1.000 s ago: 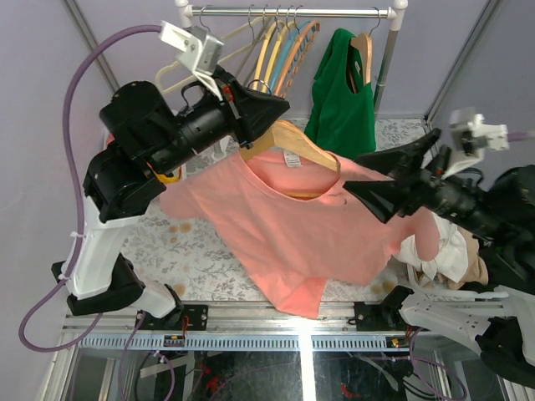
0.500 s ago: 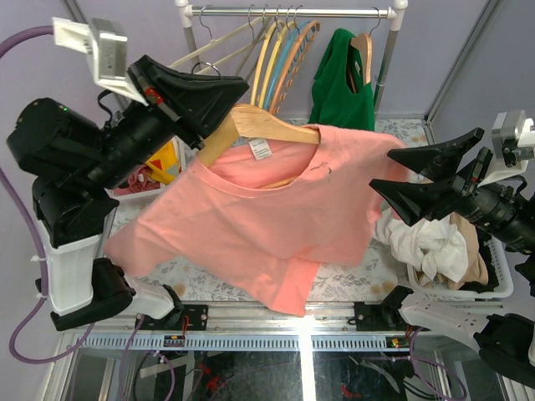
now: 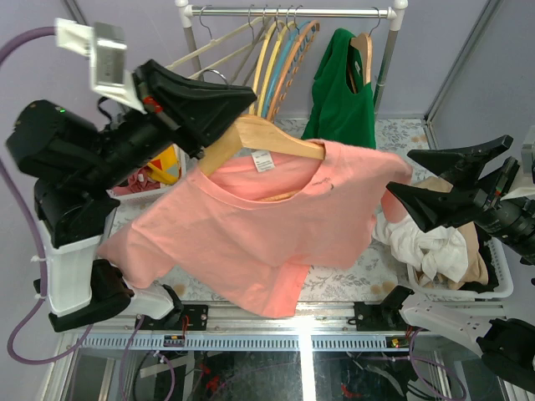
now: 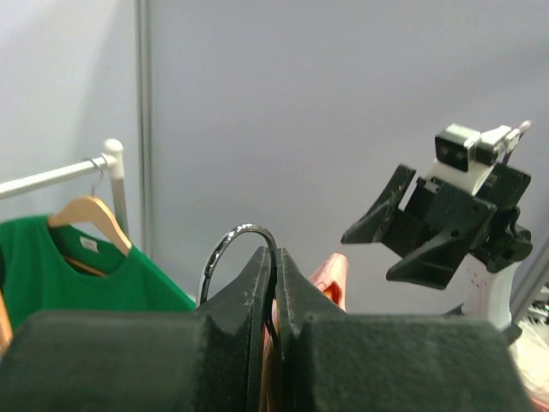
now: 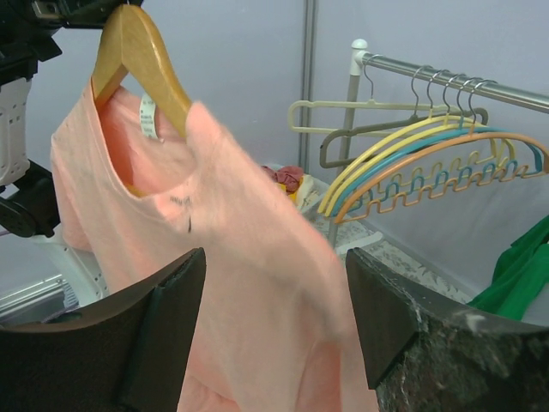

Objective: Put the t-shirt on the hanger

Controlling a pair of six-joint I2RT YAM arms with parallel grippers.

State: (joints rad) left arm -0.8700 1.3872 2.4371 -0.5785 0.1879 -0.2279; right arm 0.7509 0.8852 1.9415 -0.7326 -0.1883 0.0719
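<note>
The left gripper [image 3: 242, 98] is clamped on the thick light-brown wooden hanger [image 3: 280, 140] at its metal hook [image 4: 236, 245]. A soft salmon-pink cloth t-shirt [image 3: 251, 234] drapes from it. The right gripper [image 3: 399, 173] is spread wide and empty, beside the shirt's right edge.

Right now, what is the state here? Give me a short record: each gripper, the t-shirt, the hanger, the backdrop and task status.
left gripper: shut on the hanger's metal hook
right gripper: open, clamping nothing, at the t-shirt's sleeve edge
t-shirt: coral pink, hanging from the hanger, held up in the air
hanger: wooden, tilted, the ends of both arms under cloth
backdrop: green shirt on the rail
status: shirt hangs on hanger; full seating unclear
</note>
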